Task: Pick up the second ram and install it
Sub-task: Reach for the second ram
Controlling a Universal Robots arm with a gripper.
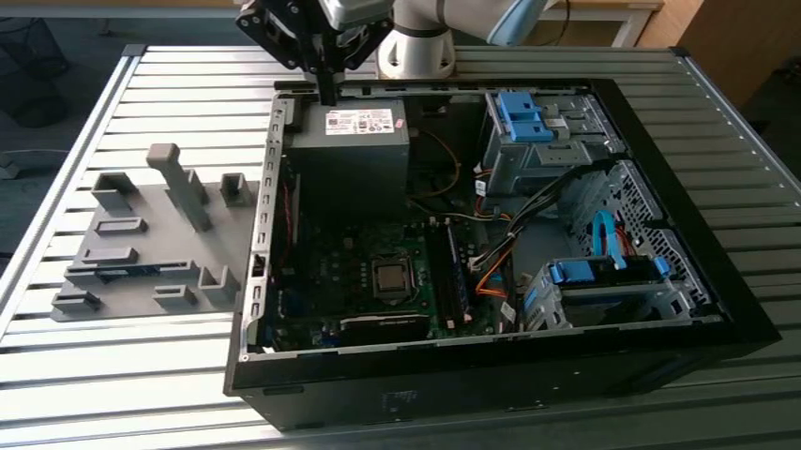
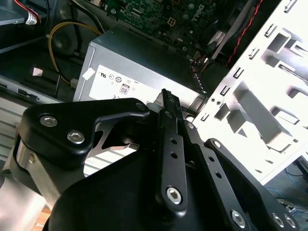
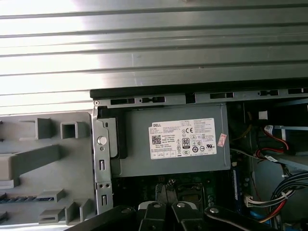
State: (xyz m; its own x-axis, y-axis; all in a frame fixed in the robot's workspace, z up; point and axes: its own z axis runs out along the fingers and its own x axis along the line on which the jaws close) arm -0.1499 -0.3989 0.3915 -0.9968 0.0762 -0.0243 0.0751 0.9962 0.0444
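- Second wrist view: the gripper (image 2: 166, 96) has its black fingers (image 2: 172, 144) drawn together into one narrow tip, with no gap visible and nothing seen clamped between them
- First wrist view: the gripper (image 3: 165, 191) appears as dark tips lying side by side, close to the near edge of the grey power supply (image 3: 168, 144)
- Exterior view: the gripper (image 1: 328, 92) points straight down, its tip at the far rim of the open computer case (image 1: 501, 375) and just above the far edge of the power supply (image 1: 348, 155); whether it touches either cannot be told
- Second ram (image 1: 126, 272): it lies flat in a long slot of the grey holder tray (image 1: 150, 234), to the exterior view's left of the case and well apart from the gripper; the first wrist view shows it as a bluish strip (image 3: 24, 198) in the same tray (image 3: 29, 163)
- Motherboard (image 1: 363, 281): it lies on the case floor beside the power supply, and a long dark stick (image 1: 453, 272) stands on edge in it, to the exterior view's right of the processor socket
- Blue drive brackets (image 1: 523, 117): they sit in the bays on the exterior view's right side of the case
- Slatted metal table (image 1: 126, 375): it carries both the case and the holder tray
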